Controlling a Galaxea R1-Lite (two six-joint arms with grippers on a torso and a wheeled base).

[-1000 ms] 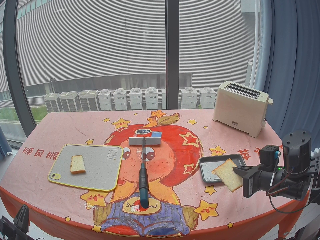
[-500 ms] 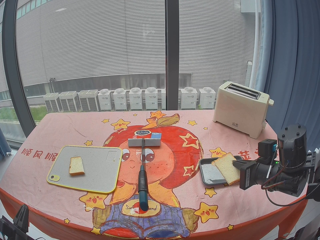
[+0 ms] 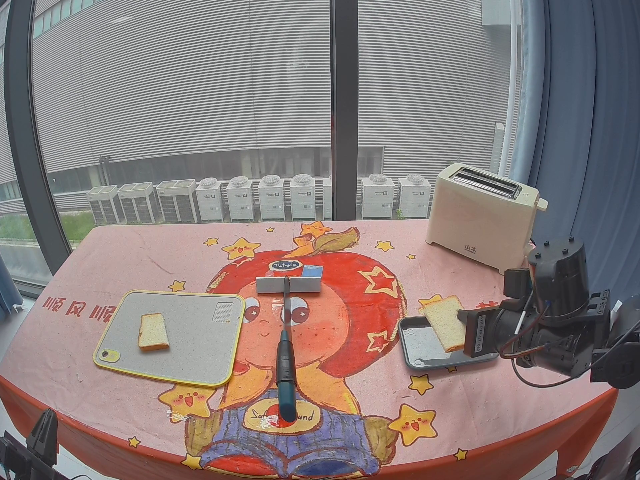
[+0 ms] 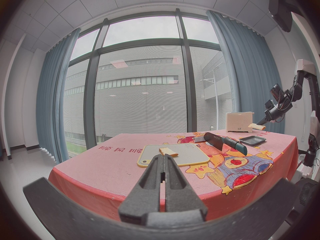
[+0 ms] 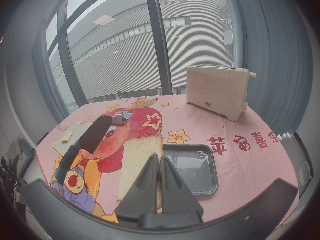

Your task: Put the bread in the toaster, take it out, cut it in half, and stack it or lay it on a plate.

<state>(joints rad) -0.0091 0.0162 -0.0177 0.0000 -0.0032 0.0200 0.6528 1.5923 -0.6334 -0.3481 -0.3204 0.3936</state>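
Pinching the bread slice by one edge, the right gripper holds it over the tray, with the toaster just beyond, farther back. The soft slice could sag or tear at so small a hold, and if it arrives tilted it may catch the tray's rim. The left gripper, closed and empty, hangs off the near left corner of the surface.

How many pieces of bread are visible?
2. One slice is held up by the right gripper beside the tray; a smaller piece lies on the cutting board. Any inside the toaster would be hidden.
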